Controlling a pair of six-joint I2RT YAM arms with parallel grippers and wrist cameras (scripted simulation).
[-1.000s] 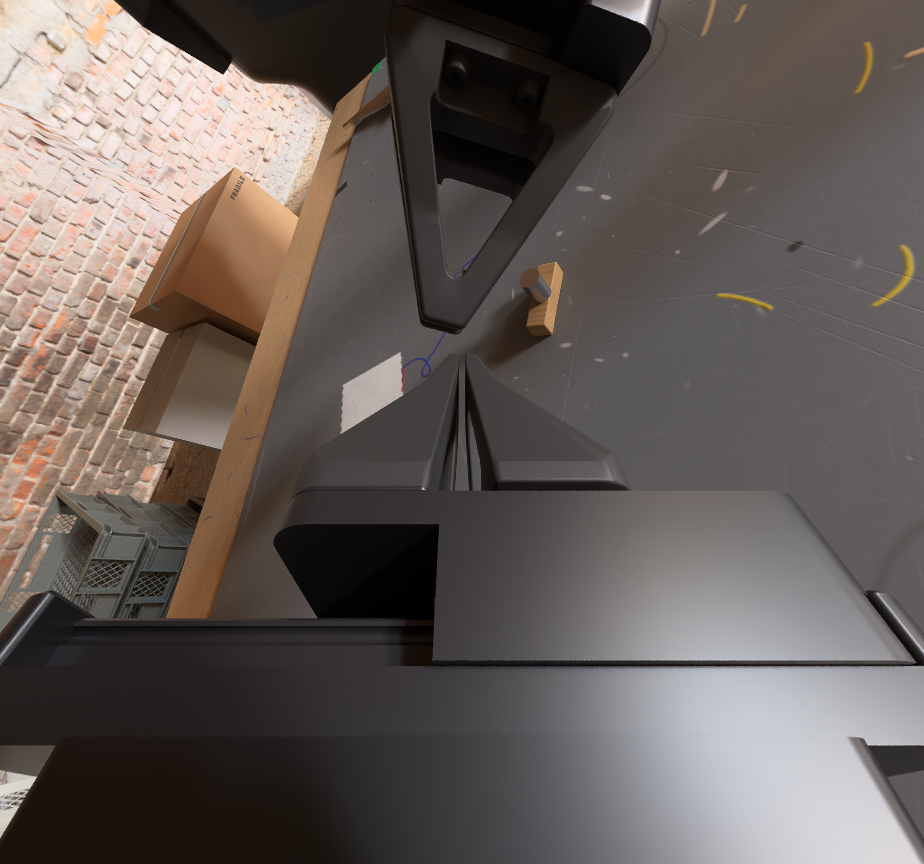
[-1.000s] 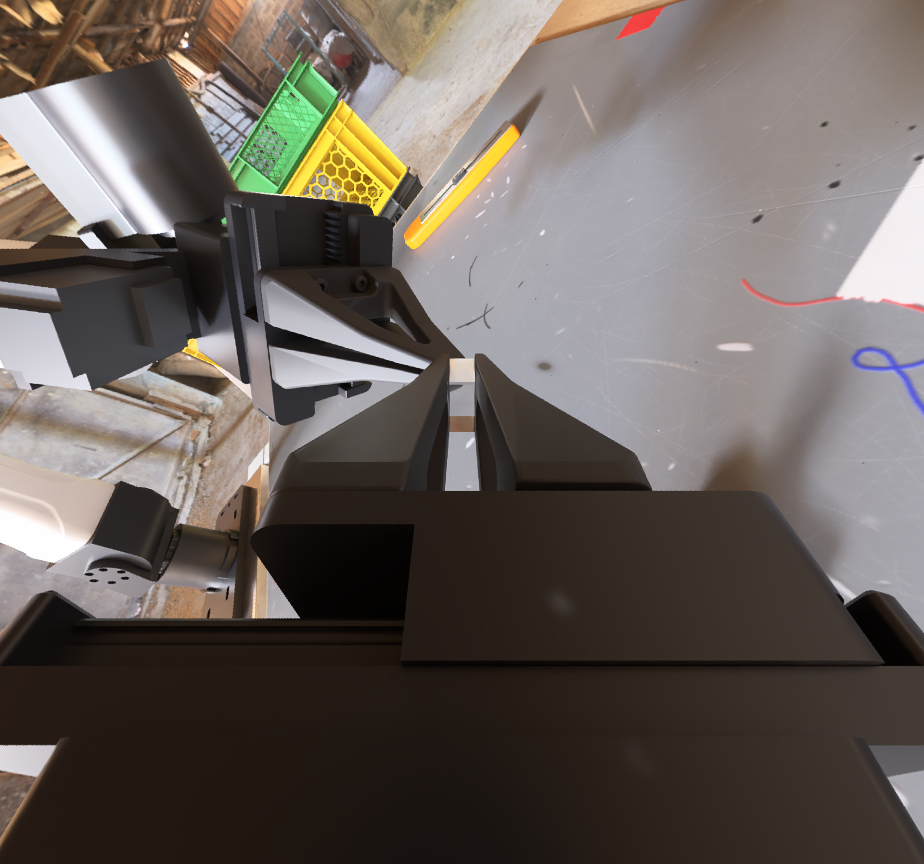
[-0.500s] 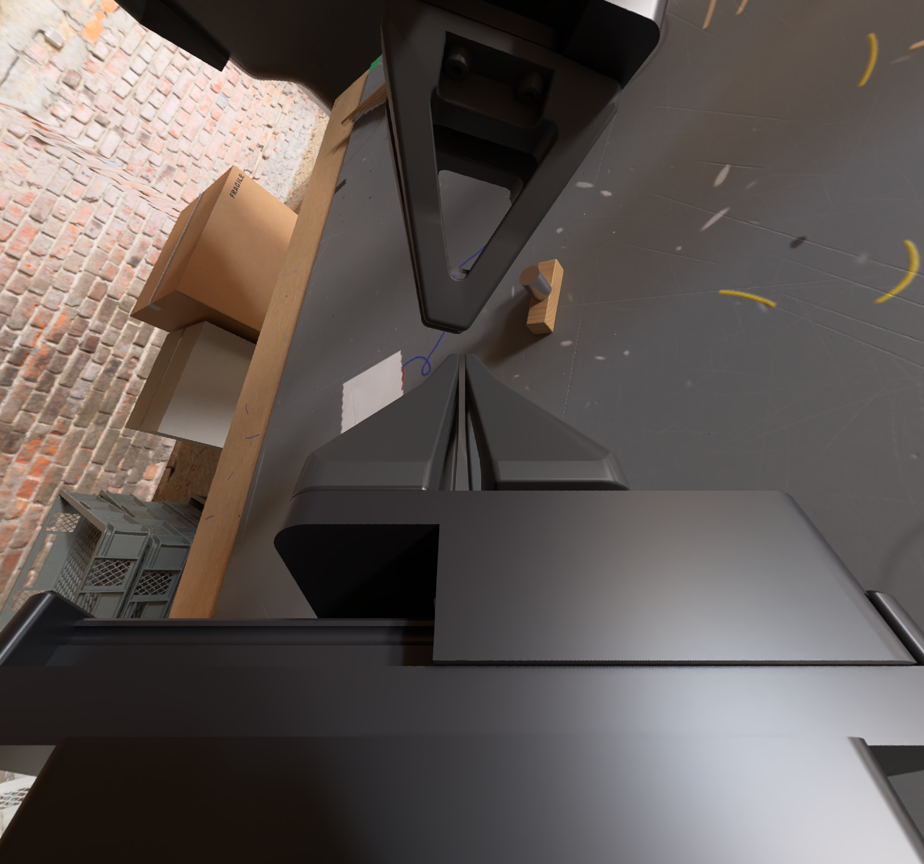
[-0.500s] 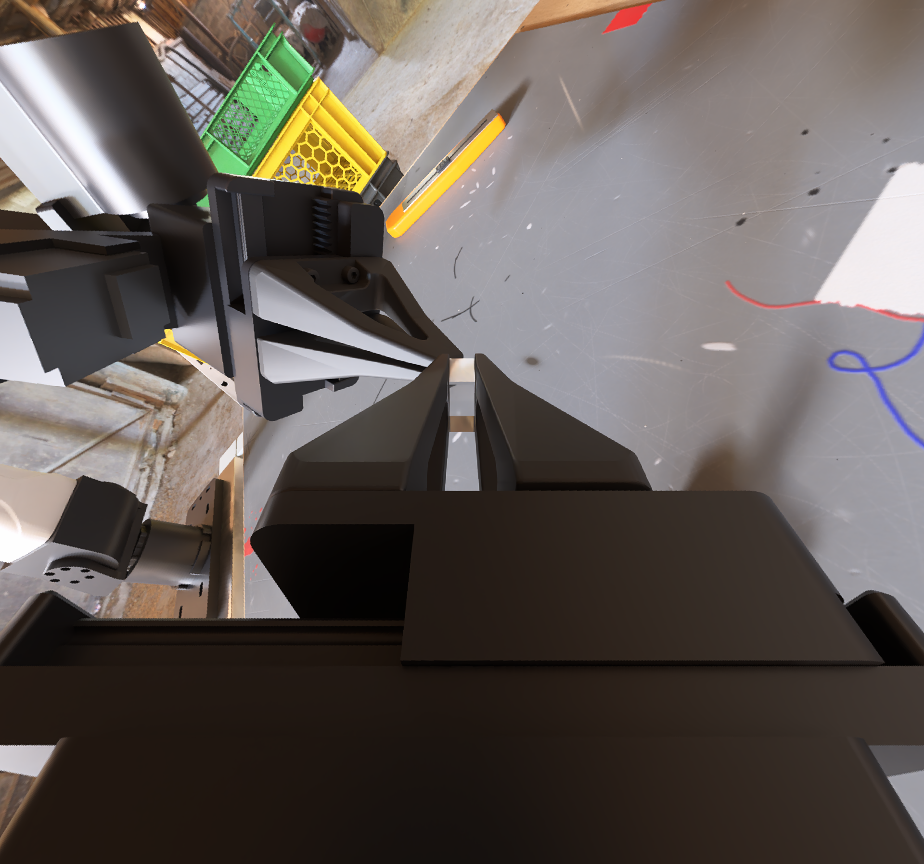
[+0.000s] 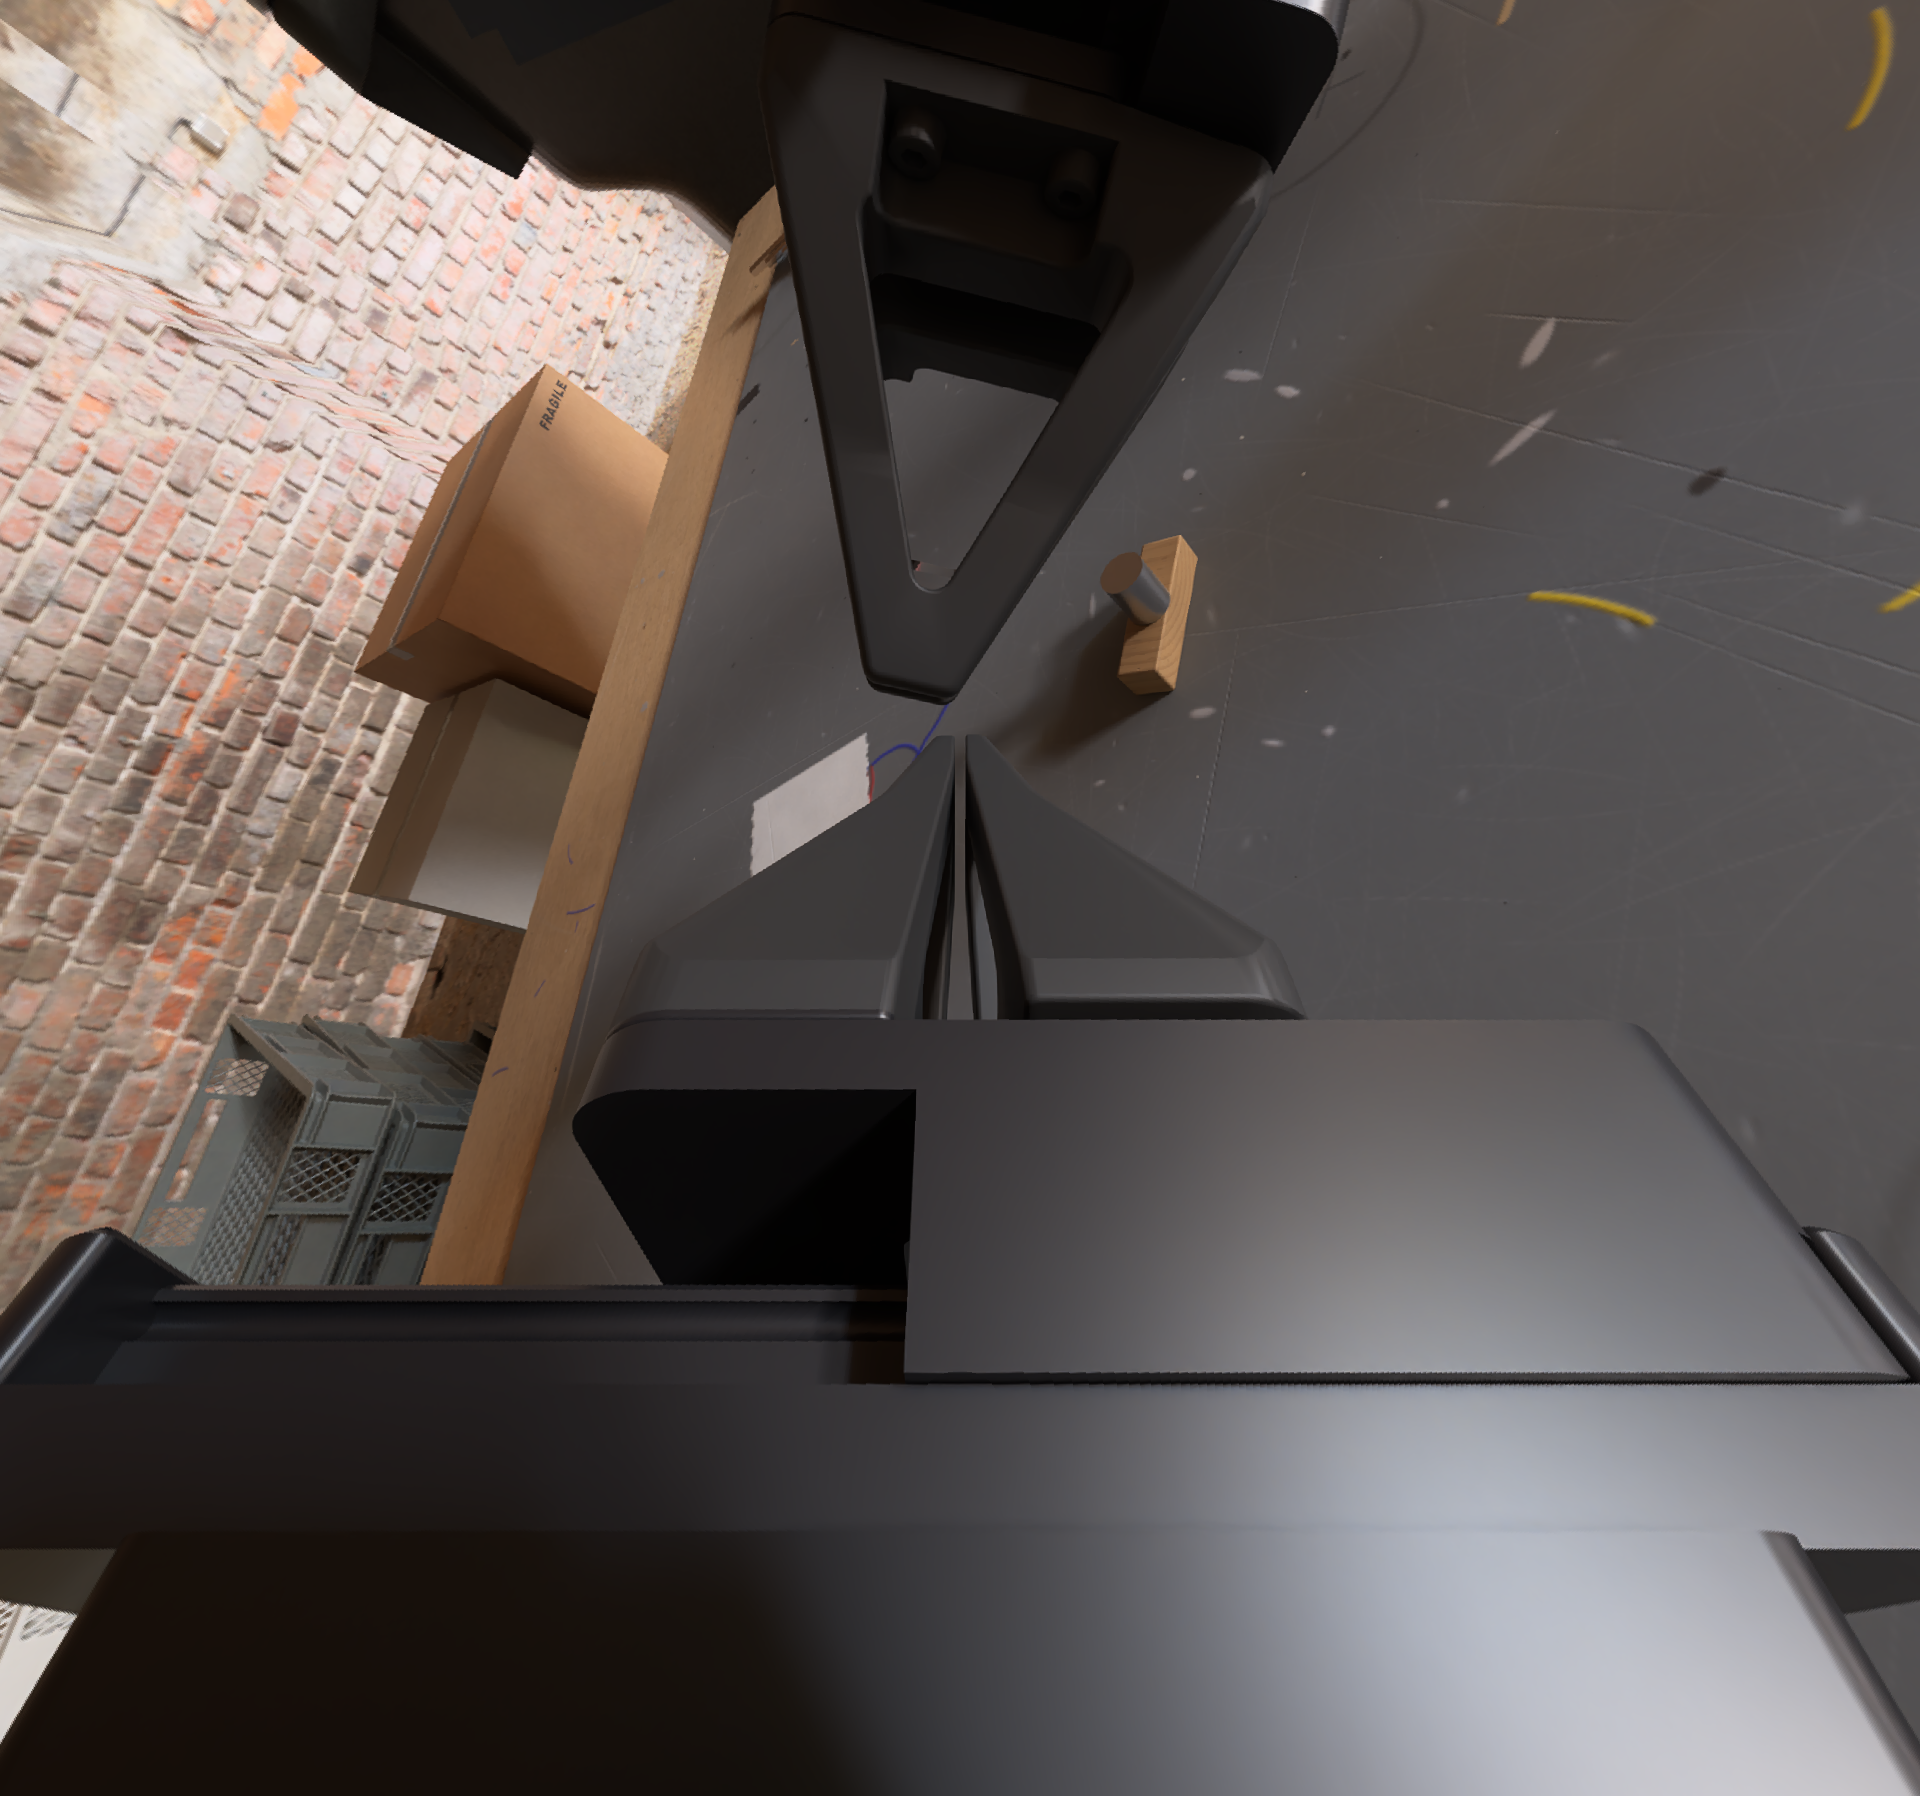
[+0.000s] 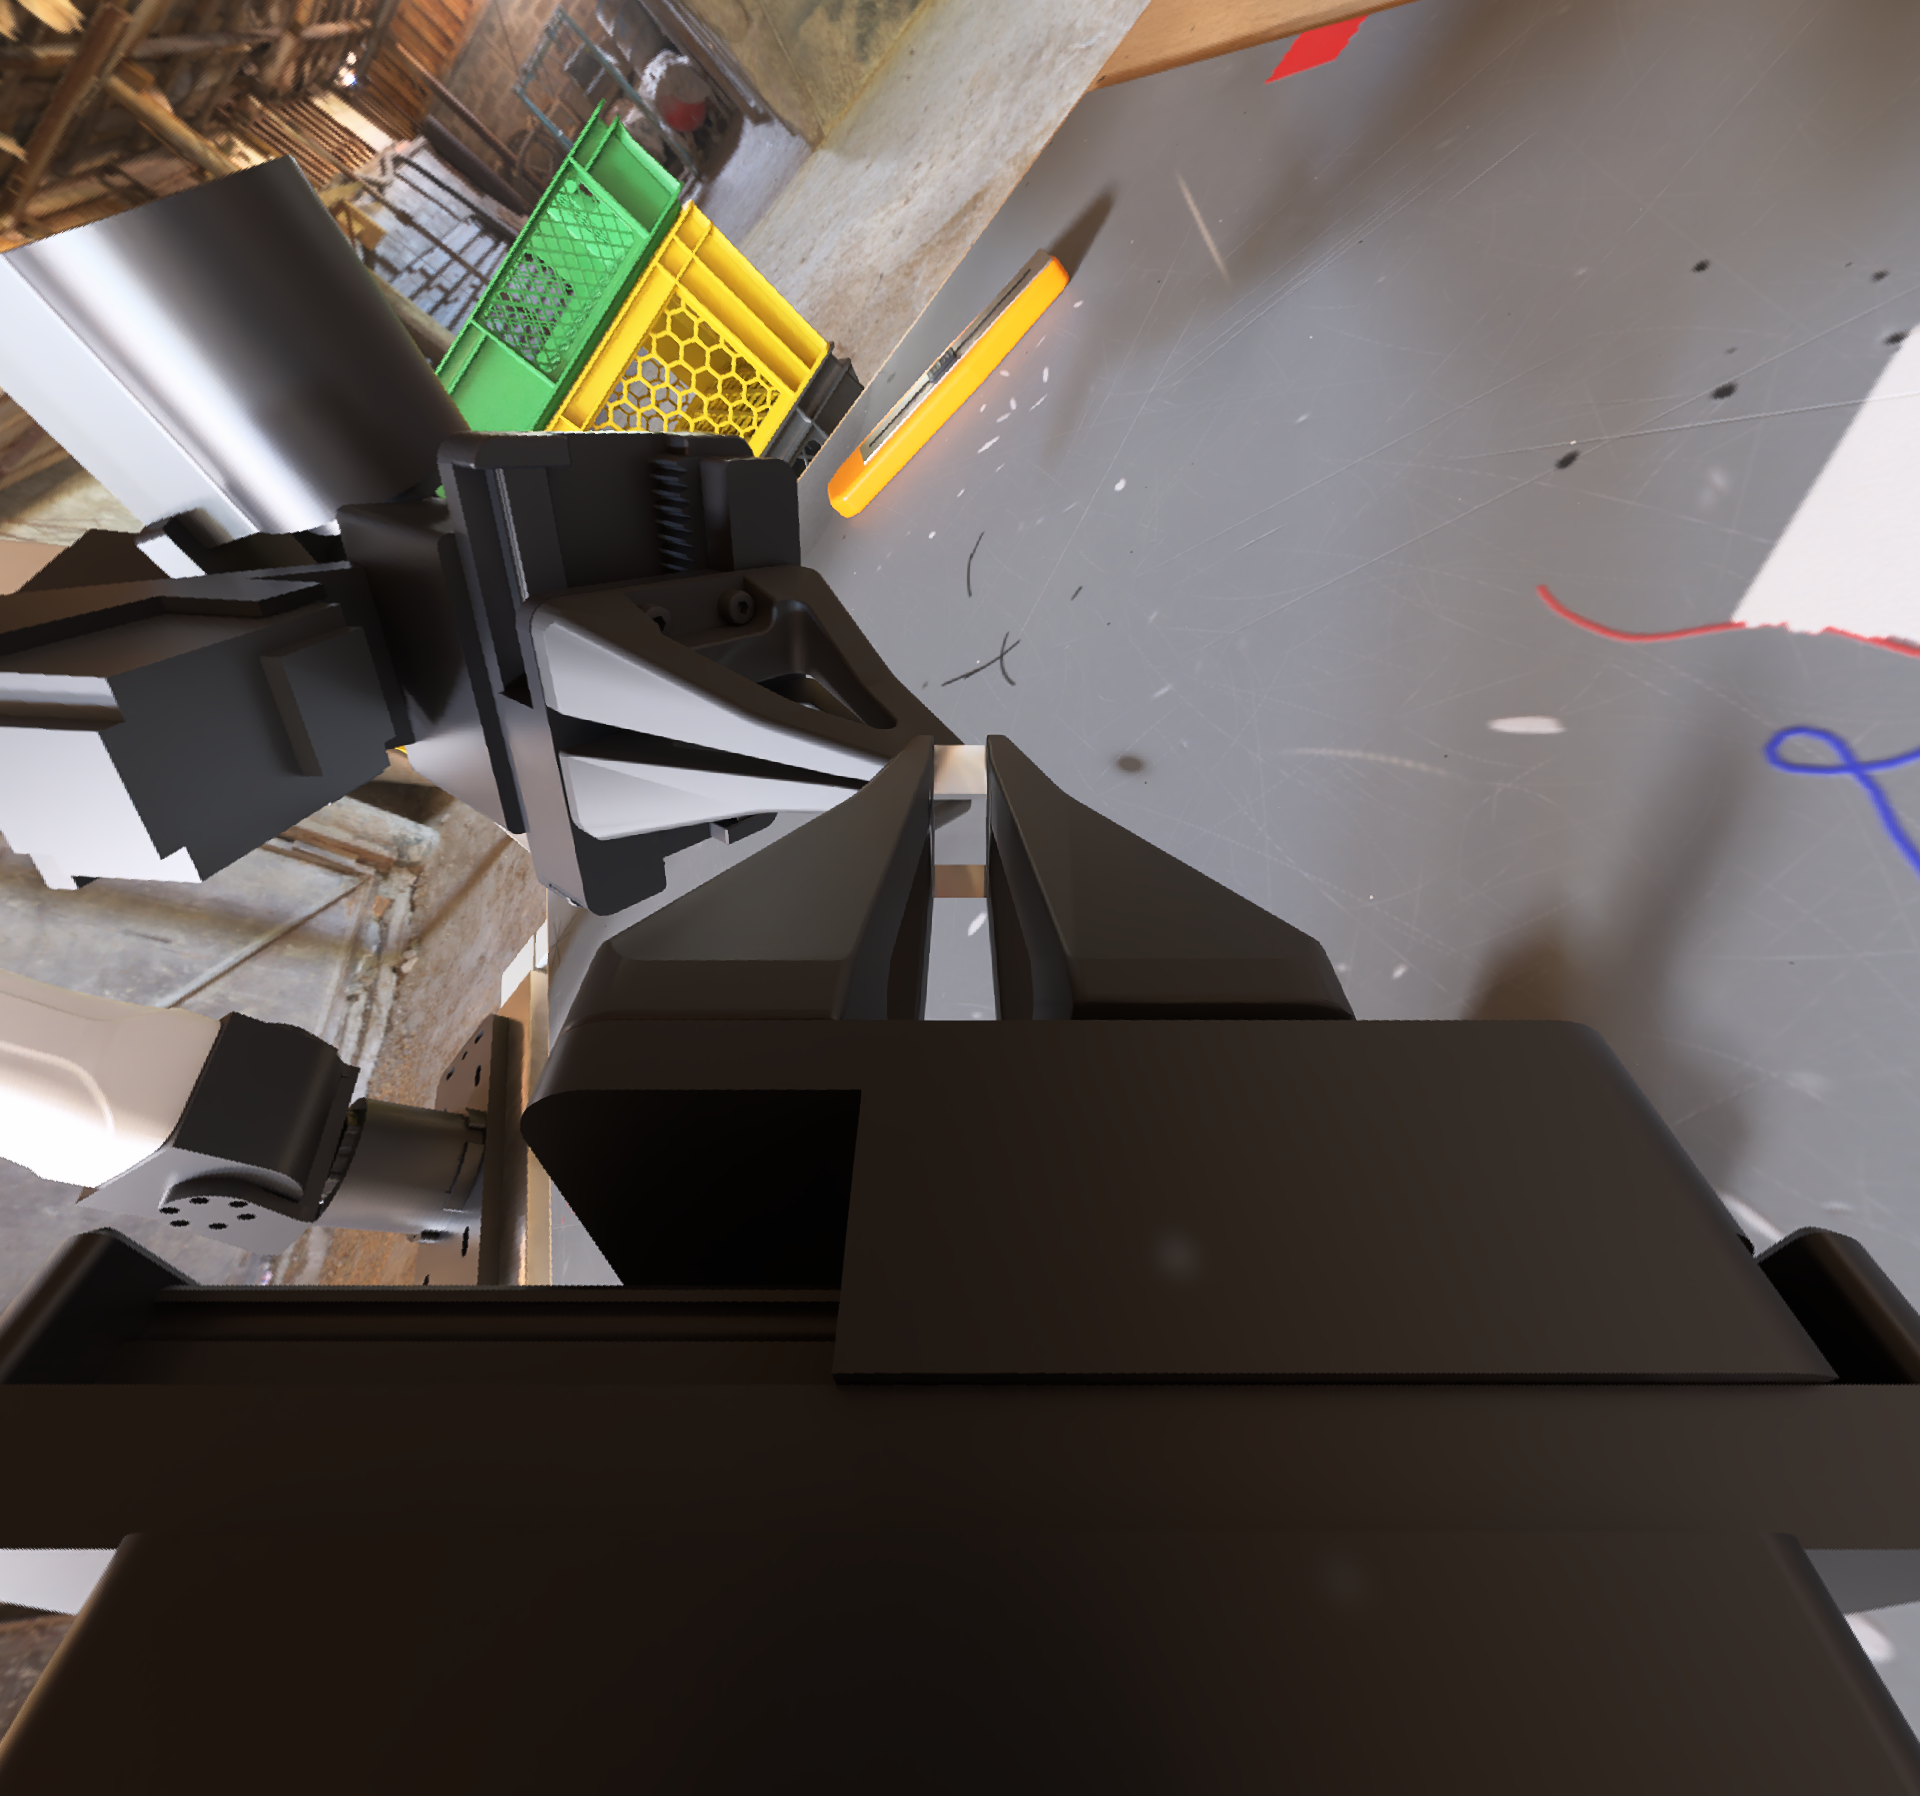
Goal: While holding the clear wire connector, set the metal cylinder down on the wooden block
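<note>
In the left wrist view a short metal cylinder [image 5: 1138, 588] stands upright on a small wooden block [image 5: 1155, 650] on the grey table, ahead and right of my fingertips. My left gripper [image 5: 958, 744] is shut with nothing visible between its fingers. My right gripper [image 5: 925, 676] hangs tip-down just beyond it. In the right wrist view my right gripper [image 6: 958, 744] is shut on a pale, clear wire connector [image 6: 958, 772] that shows in the narrow gap. The left gripper [image 6: 894, 759] points in from the left, its tip almost touching my right fingertips.
An orange utility knife [image 6: 945, 385] lies near the table's far edge. A white paper sheet [image 5: 810, 801] with red and blue scribbles lies close by. A wooden table rim [image 5: 623, 707], a cardboard box [image 5: 520, 541] and green and yellow crates [image 6: 644, 333] lie beyond.
Both views have only swayed slightly. Both grippers stay shut and tip to tip, and the cylinder stays on the block.
</note>
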